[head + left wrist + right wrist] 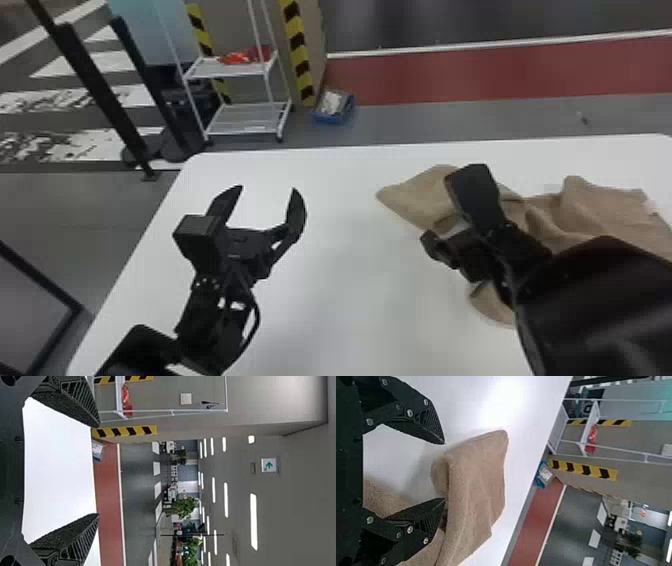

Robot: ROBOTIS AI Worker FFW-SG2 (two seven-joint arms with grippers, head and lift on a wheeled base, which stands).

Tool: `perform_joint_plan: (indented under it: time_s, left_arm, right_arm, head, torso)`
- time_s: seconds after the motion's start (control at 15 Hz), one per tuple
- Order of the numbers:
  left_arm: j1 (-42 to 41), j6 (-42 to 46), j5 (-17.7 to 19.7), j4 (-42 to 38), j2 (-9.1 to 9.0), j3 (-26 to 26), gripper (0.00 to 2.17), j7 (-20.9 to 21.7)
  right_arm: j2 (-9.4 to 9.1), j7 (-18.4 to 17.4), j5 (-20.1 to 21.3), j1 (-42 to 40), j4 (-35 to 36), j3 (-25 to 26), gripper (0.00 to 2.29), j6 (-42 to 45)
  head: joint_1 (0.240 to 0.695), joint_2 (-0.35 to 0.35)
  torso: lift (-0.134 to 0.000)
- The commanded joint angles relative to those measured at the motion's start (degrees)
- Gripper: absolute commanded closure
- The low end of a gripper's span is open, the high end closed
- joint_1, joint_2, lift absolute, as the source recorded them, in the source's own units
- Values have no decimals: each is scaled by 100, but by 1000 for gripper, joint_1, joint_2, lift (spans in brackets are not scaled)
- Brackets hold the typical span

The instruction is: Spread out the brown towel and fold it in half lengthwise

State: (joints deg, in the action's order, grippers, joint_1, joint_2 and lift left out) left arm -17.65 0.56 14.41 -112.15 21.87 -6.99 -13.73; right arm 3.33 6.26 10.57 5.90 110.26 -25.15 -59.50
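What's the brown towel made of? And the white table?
The brown towel looks like fuzzy cloth, maybe cotton: its surface is nubbly and it crumples in folds. The white table looks smooth and hard, perhaps plastic or coated board: light shines off it.

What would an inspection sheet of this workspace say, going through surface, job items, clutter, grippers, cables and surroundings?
Surface: white table with rounded far corners.
Job's things: brown towel, rumpled, not spread flat, on the table's right side.
Clutter: nothing seen.
Grippers: left gripper, jaws open; right gripper, jaws open at the towel.
Cables: black cable looping beside the left arm.
Surroundings: white wheeled rack and blue box on the floor beyond the table.
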Motion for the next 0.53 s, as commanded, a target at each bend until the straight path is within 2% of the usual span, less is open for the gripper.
perform_joint_plan:
  time_s: [0.0, 0.27, 0.47]
  left_arm:
    - [7, 0, 9, -8, 1, -22, 83, 2]
    - [16, 0, 0, -8, -7, -39, 83, -7]
    - [-19, 18, 9, 1, -7, -13, 83, -7]
  right_arm:
    - [-104, -2, 287, 368, -224, -315, 444, -778]
    - [-338, -2, 639, 702, -778, -455, 444, -1024]
    - [-338, -2, 630, 974, -1306, -517, 444, -884]
  head:
    - [695, 217]
    - [695, 218]
    - [695, 214]
  torso:
    - [-125]
    - [-125]
    - [-125]
